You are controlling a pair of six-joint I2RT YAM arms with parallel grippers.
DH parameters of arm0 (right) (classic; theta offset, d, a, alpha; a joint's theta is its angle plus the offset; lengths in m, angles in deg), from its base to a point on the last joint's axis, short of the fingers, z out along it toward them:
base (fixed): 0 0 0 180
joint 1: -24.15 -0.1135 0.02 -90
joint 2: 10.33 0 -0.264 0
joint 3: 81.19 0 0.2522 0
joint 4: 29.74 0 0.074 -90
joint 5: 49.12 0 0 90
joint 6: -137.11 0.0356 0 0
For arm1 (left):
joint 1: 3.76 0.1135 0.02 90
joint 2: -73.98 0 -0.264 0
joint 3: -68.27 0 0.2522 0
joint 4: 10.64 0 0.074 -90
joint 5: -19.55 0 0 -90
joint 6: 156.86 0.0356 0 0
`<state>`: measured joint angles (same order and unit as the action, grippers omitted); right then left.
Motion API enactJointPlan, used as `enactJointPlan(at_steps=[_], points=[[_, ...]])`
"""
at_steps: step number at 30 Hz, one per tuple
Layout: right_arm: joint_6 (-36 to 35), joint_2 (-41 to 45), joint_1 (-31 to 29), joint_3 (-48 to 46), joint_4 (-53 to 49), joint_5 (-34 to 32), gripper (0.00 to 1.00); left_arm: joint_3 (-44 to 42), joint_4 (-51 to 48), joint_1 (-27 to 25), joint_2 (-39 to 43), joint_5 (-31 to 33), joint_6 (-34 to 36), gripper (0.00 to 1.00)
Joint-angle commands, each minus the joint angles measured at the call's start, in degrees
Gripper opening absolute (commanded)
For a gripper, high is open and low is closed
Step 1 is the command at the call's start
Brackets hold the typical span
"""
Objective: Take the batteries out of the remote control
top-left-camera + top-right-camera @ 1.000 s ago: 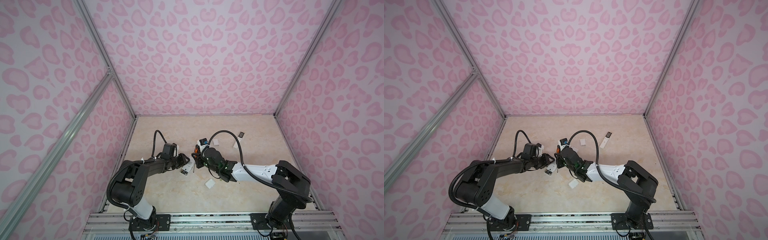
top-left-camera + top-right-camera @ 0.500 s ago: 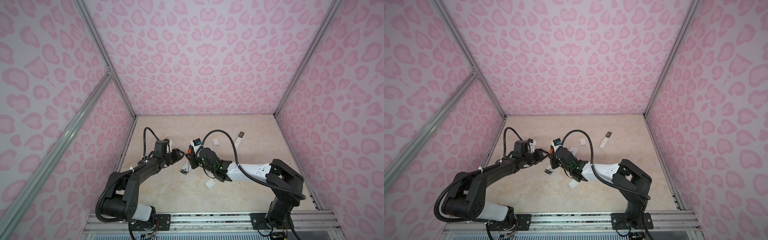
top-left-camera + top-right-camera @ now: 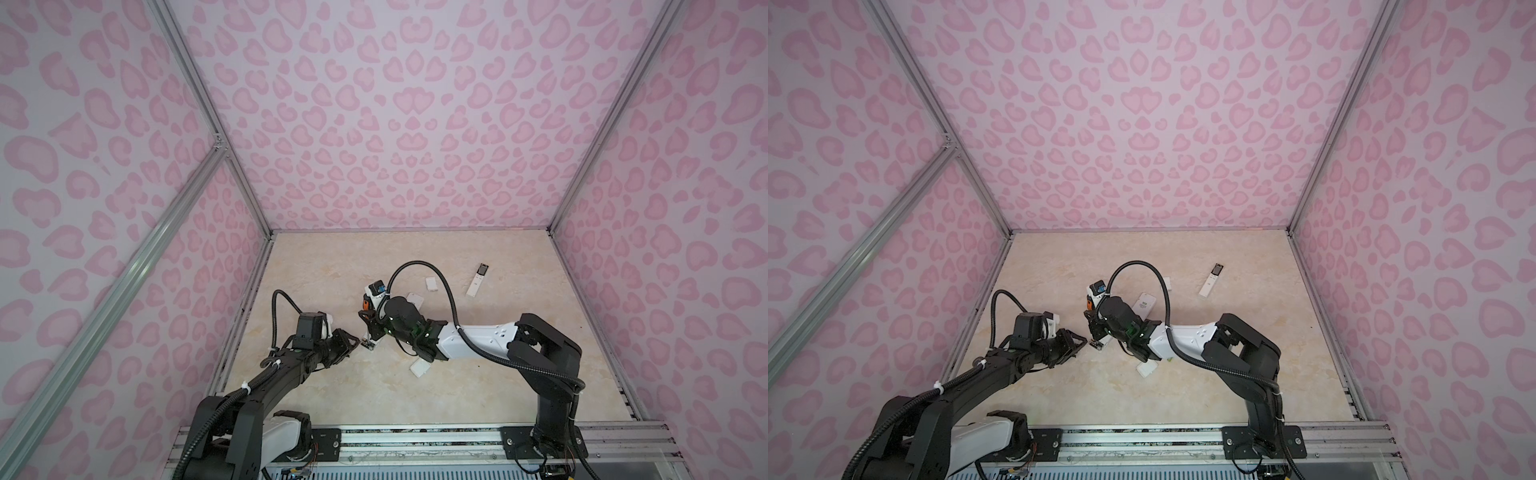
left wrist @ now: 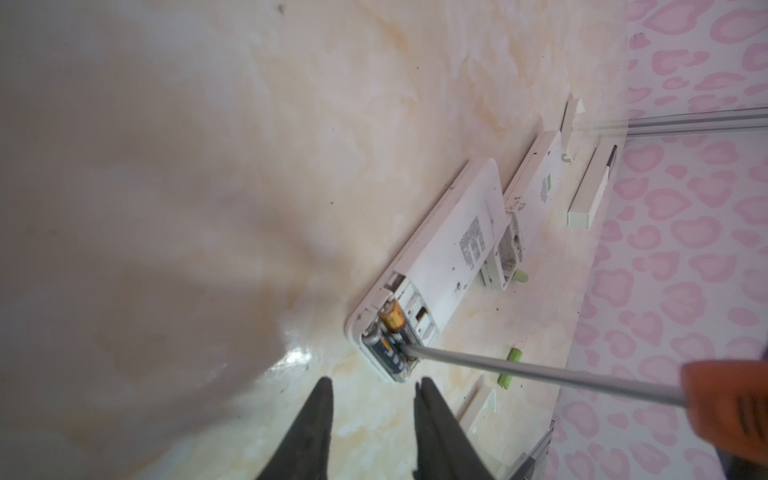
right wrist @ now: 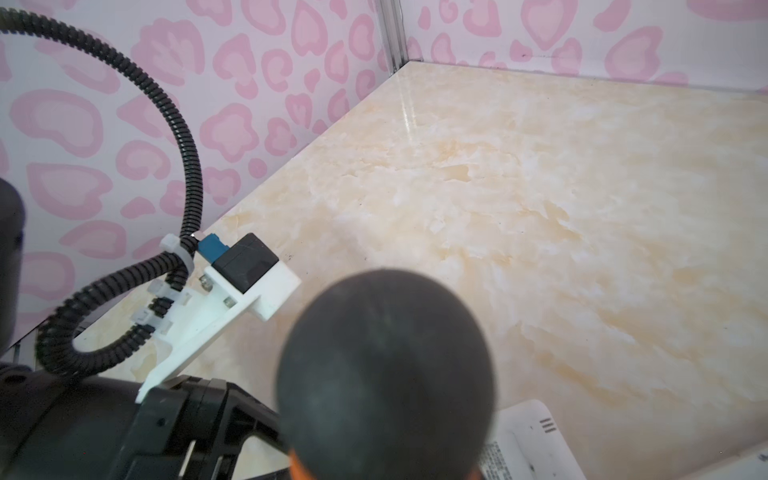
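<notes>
Prying with the screwdriver (image 4: 540, 374) pinched in the right tool (image 3: 371, 328), the robot works at a dark battery (image 4: 390, 332) still seated in the open remote (image 4: 449, 249). Two green batteries (image 4: 510, 368) already lie on the tabletop (image 4: 249, 166). The left tool (image 4: 374, 386) hovers spread and empty just beside the remote.

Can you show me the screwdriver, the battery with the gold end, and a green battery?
screwdriver (image 4: 582, 381), left wrist view, on its metal shaft.
gold-ended battery (image 4: 391, 319), left wrist view, on its gold end.
green battery (image 4: 505, 379), left wrist view, on its lime body.
</notes>
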<state>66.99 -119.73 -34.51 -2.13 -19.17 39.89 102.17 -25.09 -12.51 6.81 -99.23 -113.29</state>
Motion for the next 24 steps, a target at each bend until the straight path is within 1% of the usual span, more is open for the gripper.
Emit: enactJointPlan(at_steps=[1,7,12,13,15,18,21,24], points=[[-2.3,-0.9,-0.5,0.7,2.2,-0.9,0.00,-0.6,1.2,0.1,-0.1,-2.3,-0.6,0.32],[-4.7,-0.7,-1.4,1.3,0.7,-1.9,0.00,-2.7,3.1,0.1,-0.9,-3.7,-2.3,0.26],[-3.3,-0.8,-1.3,1.1,0.4,-1.9,0.00,-3.7,4.6,0.1,-1.6,-3.7,-2.6,0.19],[-2.7,-1.0,-1.1,1.1,0.4,-1.6,0.00,-3.9,4.8,0.1,-1.9,-3.7,-2.7,0.18],[-0.6,-1.1,-0.7,1.0,0.9,-0.6,0.00,-4.6,5.8,-0.1,-2.5,-4.5,-3.3,0.11],[3.4,-1.7,0.6,0.9,2.9,2.6,0.00,-5.4,5.8,-0.4,-2.2,-5.1,-3.0,0.04],[8.0,-2.6,2.1,0.6,4.3,5.4,0.00,-5.5,5.2,-0.5,-1.5,-4.3,-2.2,0.04],[10.2,-2.9,2.9,-0.5,5.5,5.9,0.00,-4.3,5.0,-0.4,-3.0,-5.0,-1.4,0.04]])
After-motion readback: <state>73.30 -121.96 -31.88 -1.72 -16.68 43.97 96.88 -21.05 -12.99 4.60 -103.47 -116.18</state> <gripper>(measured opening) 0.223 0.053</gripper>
